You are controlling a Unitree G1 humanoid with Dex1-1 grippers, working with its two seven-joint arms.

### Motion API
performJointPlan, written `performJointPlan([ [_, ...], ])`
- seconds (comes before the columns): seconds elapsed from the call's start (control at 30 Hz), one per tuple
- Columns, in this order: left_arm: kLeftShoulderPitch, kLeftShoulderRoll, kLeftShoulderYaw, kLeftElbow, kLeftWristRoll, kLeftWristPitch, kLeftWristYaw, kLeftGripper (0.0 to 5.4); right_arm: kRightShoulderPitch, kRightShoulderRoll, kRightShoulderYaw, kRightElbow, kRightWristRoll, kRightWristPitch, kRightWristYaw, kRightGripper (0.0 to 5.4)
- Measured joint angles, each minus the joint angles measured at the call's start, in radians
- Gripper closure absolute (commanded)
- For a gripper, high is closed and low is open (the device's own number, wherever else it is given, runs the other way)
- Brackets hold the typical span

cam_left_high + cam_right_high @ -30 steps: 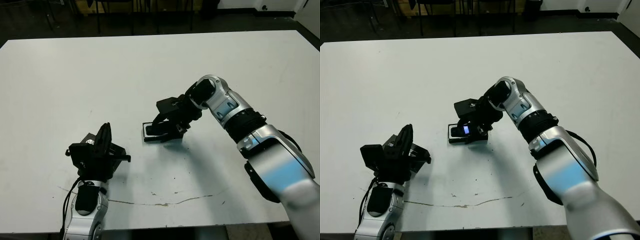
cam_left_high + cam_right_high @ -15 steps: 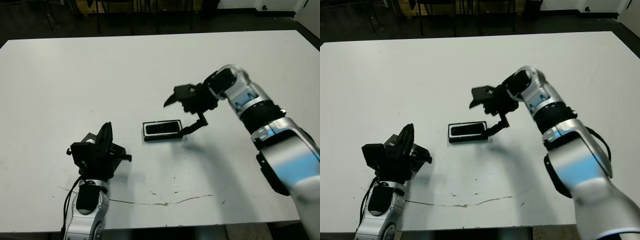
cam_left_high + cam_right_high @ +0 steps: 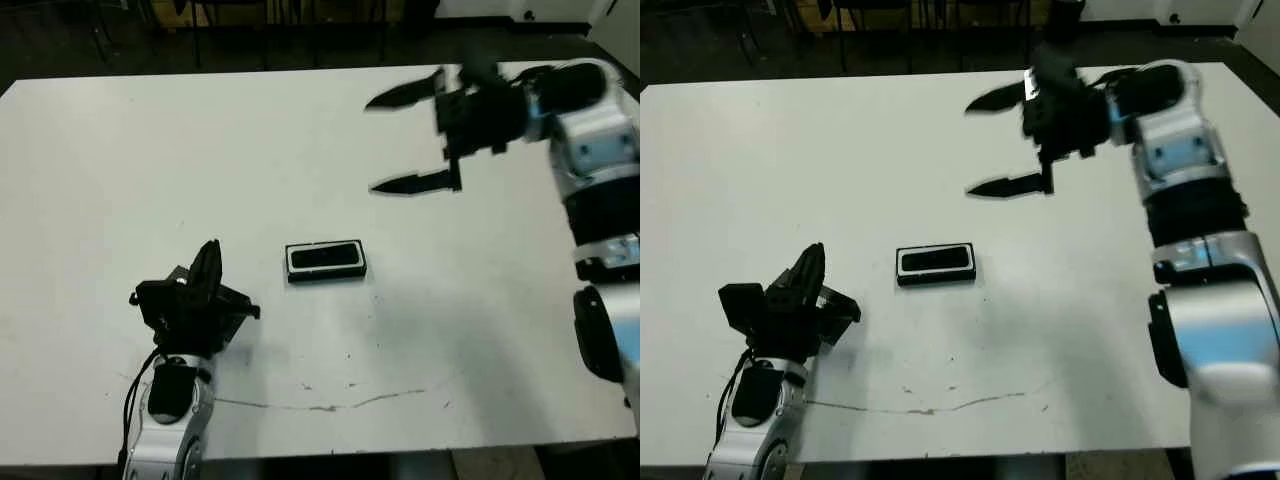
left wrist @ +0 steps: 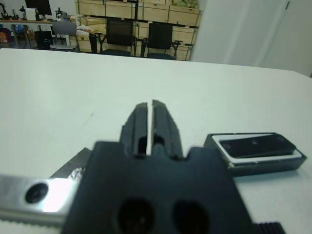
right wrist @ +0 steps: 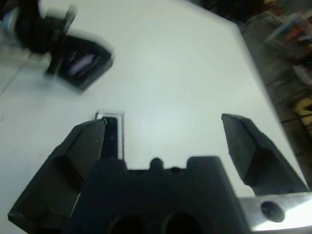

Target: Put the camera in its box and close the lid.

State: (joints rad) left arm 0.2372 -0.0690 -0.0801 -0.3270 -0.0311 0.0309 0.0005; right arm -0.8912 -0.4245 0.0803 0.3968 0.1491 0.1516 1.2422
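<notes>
lying in the box (image 3: 326, 261) mid-table, the camera (image 3: 325, 257) awaits the lid (image 4: 68, 171) under the pinched-together left gripper (image 3: 207, 275) (nearer arm); the right gripper (image 3: 405, 138) hangs splayed, far off.

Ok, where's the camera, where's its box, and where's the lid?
camera (image 3: 325, 258), left eye view, middle of the black bar.
box (image 3: 327, 276), left eye view, its near black wall.
lid (image 4: 73, 171), left wrist view, shiny bit showing under the left tool.

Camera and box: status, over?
Camera in box. Right end effector open, empty, raised. Left end effector shut, over lid. Path clear.
</notes>
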Motion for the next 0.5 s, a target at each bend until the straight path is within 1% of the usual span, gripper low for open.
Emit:
performJointPlan([
  [0.03,0.000,0.001,0.001,0.000,0.000,-0.001,0.000,5.40,0.061,0.019,-0.017,-0.059,-0.003,0.003,-0.081,0.23],
  [0.07,-0.001,0.001,0.002,0.000,-0.001,-0.001,-0.001,5.40,0.128,0.041,-0.025,-0.120,-0.014,-0.009,-0.172,0.34],
  [0.1,-0.001,0.001,0.003,0.000,-0.001,-0.001,-0.001,5.40,0.194,0.066,-0.024,-0.173,-0.039,-0.038,-0.261,0.51],
  [0.13,-0.001,0.002,0.004,0.000,-0.001,0.000,-0.003,5.40,0.250,0.089,-0.017,-0.214,-0.068,-0.078,-0.334,0.67],
  [0.2,-0.001,0.005,0.006,-0.002,0.000,0.001,-0.003,5.40,0.359,0.130,0.016,-0.295,-0.161,-0.171,-0.492,1.04],
  [0.27,-0.001,0.009,0.008,-0.003,0.000,0.002,-0.005,5.40,0.434,0.165,0.056,-0.336,-0.247,-0.267,-0.622,1.41],
  [0.33,-0.001,0.013,0.013,-0.004,-0.003,0.003,-0.009,5.40,0.482,0.186,0.095,-0.328,-0.313,-0.389,-0.716,1.78],
  [0.43,-0.001,0.015,0.021,-0.007,-0.009,0.009,-0.012,5.40,0.499,0.198,0.148,-0.251,-0.397,-0.577,-0.822,2.33],
  [0.47,-0.002,0.016,0.024,-0.007,-0.009,0.009,-0.014,5.40,0.499,0.200,0.167,-0.222,-0.423,-0.623,-0.849,2.52],
  [0.5,-0.002,0.017,0.025,-0.008,-0.009,0.009,-0.015,5.40,0.499,0.200,0.184,-0.201,-0.450,-0.650,-0.870,2.70],
])
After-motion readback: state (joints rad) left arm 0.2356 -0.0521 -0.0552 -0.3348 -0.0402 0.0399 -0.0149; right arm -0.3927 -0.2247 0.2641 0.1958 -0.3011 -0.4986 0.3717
